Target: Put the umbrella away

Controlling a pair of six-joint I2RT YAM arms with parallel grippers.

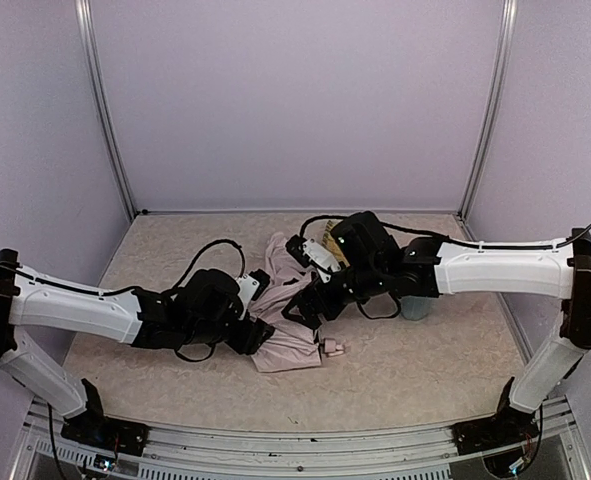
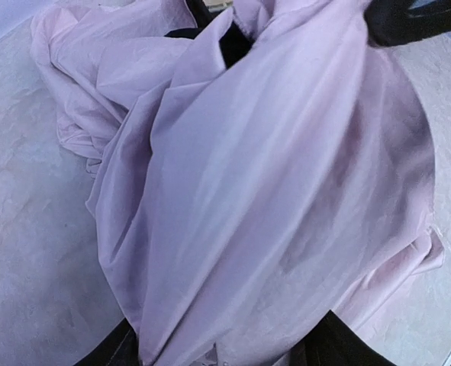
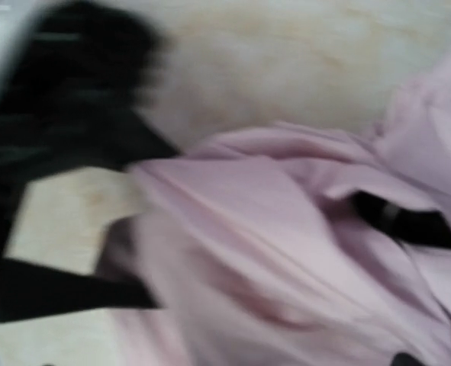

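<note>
Umbrella [image 1: 287,300] is lying crumpled mid-table, its pink handle [image 1: 333,348] pointing to the right. Left gripper [image 1: 260,338] is part open around a bunch of the pink fabric. Right gripper [image 1: 303,305] is sitting against the canopy. Motion blur is smearing its fingers, but they are open. Right arm is covering most of a woven yellow tray [image 1: 327,240] and part of a pale cup [image 1: 415,308].

A beige, mottled table [image 1: 405,380] is pictured with a pale-pink umbrella [image 1: 290,348] crumpled at its centre, the shiny fabric heaped from mid-table toward the near edge. A small pink handle [image 1: 333,348] is seen resting on the surface at the heap's near right. A pale cup [image 1: 415,309] is set nearer the right edge, partly hidden. Something yellow and woven [image 1: 328,240] is glimpsed toward the far edge, mostly hidden.
</note>
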